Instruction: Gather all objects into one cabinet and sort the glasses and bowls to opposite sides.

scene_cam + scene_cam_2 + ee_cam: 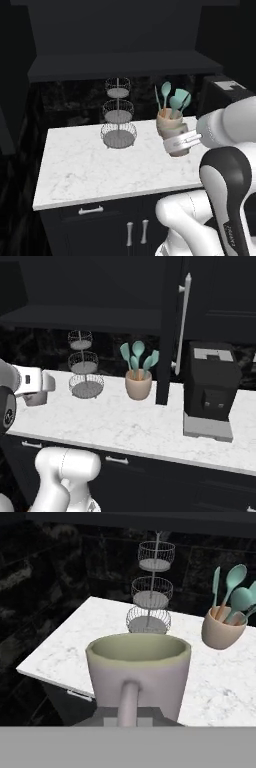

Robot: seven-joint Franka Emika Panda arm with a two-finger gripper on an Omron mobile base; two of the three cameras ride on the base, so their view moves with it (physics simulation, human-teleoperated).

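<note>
Gripper clamped on a pale handled cup, bottom centre of hand view, handle toward the camera, cup lifted above the white marble tabletop. Wire basket stand upper centre behind it. Utensil crock at right. Cabinet door with silver bar handle, upper right of right base view.

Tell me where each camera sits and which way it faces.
Left base view: behind the arm's left, looking forward and down over the marble counter; white arm rises at lower right.
Right base view: behind its right, facing the counter and black appliance; arm at lower left.
Hand view: on the hand, looking past the held cup toward the wire basket stand.
Shared: all show the stand and utensil pot.
</note>
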